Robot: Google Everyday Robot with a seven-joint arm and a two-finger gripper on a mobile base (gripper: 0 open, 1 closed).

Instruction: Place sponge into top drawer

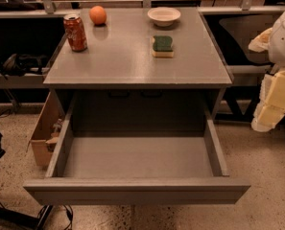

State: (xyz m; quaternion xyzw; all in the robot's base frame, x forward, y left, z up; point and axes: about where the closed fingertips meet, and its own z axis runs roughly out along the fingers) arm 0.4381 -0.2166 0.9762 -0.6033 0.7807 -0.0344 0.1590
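Sponge (pixel 162 46) sits upper centre on the cabinet top (pixel 118 61), drawer (pixel 137 190) open below. Gripper (pixel 275 97) hangs far right, open and empty. Risk: a careless reach knocks the bowl (pixel 164 16) just behind.

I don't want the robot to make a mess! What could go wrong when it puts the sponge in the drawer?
The end effector is at the right edge, far from the sponge, so its reach could push the sponge instead of grabbing it. The white bowl sits just behind the sponge and might get bumped. A drop released too early could miss the open top drawer.
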